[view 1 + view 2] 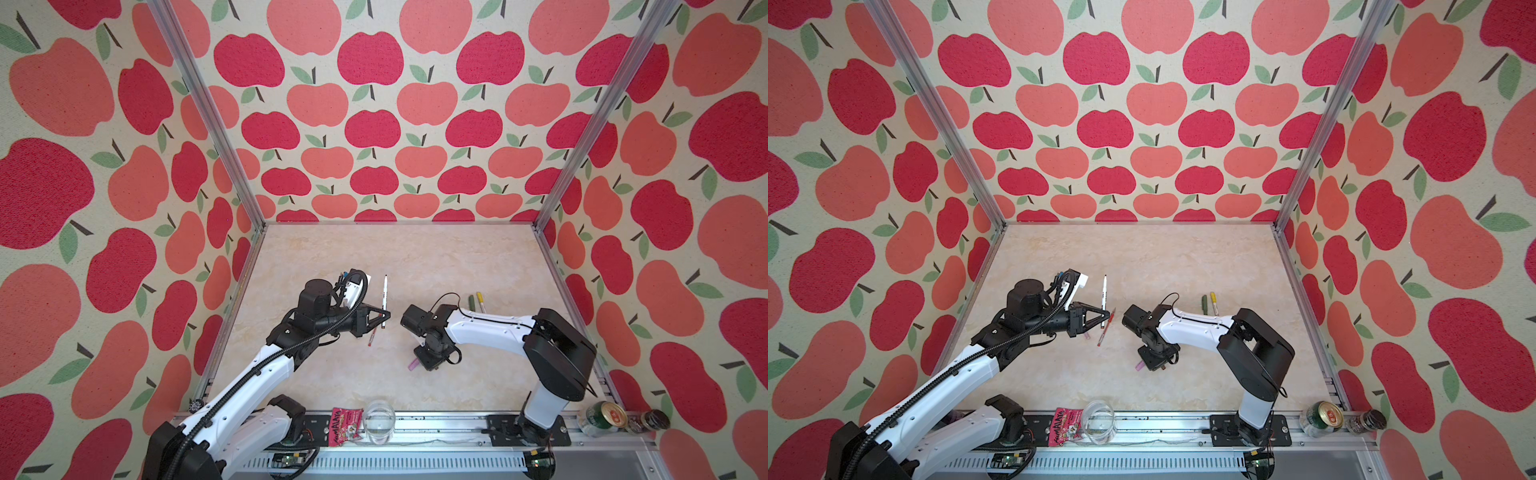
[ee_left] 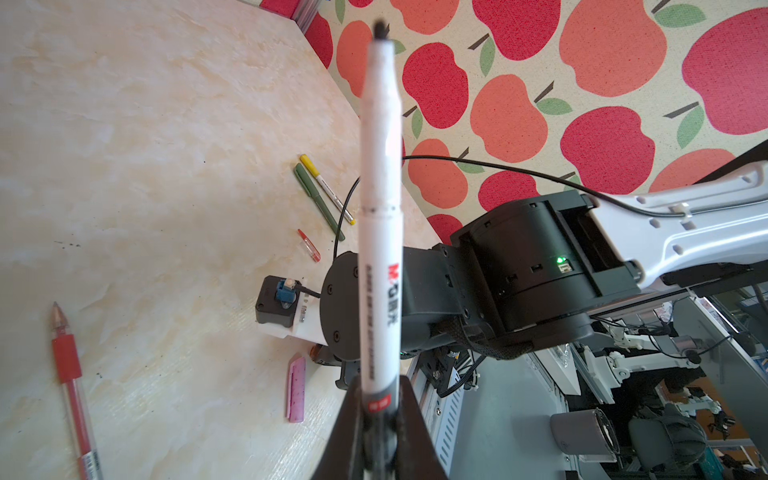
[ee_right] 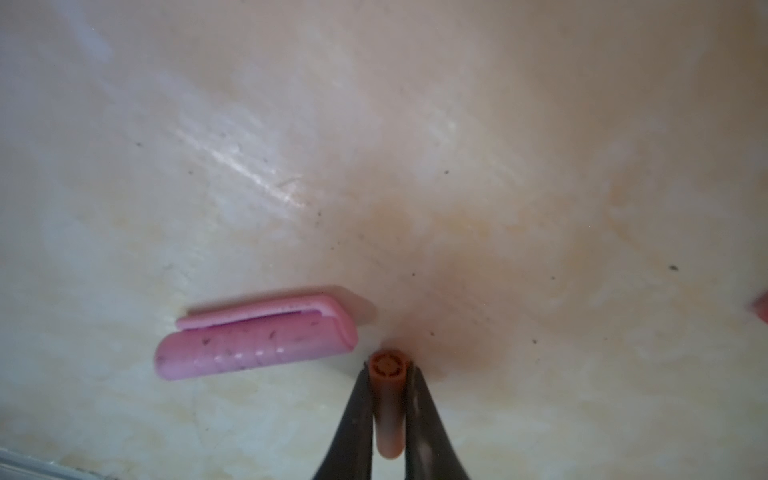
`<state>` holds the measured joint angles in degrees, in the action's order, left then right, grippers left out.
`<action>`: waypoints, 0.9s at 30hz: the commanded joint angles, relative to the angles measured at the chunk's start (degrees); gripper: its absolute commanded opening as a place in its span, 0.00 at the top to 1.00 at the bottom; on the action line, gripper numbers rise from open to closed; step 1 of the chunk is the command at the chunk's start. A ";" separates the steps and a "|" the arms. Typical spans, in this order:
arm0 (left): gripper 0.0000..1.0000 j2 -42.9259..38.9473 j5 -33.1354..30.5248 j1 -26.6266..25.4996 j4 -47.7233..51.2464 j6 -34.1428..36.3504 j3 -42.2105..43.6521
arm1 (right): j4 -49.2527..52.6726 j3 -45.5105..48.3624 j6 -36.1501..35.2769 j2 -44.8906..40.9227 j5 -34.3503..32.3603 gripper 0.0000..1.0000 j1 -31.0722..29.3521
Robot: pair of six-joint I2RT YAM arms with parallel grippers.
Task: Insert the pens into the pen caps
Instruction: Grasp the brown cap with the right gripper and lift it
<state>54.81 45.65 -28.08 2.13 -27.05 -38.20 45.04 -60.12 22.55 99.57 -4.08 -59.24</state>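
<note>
Pen (image 1: 385,297), the white-barrelled one, is sitting clamped in my left hand (image 1: 384,317), its long axis running twelve to six in a top view, dark tip pointing to twelve. The brown cap (image 3: 388,399) is being pinched by my right hand (image 3: 388,372) low at the desk (image 1: 415,257), roughly five o'clock from the pen, pink cap (image 3: 253,349) lying just beside it. I am judging the cap needs lifting and turning until its mouth is facing that tip.
</note>
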 commanded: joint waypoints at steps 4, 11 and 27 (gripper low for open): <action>1.00 1.15 0.26 -0.28 -2.27 1.04 0.40 | 0.37 0.09 1.51 -2.17 -0.24 0.90 0.52; 1.00 4.55 -2.47 -3.93 -2.22 3.98 -0.66 | -1.44 1.46 4.33 -15.22 3.90 0.91 8.46; 1.00 15.06 -4.07 -12.87 -9.61 2.87 -3.05 | -36.14 4.84 23.40 -35.16 22.01 0.94 31.15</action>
<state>68.77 42.24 -39.77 -4.64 -24.49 -38.96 17.58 -54.89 40.80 62.81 10.85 -28.38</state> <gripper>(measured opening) 0.125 0.136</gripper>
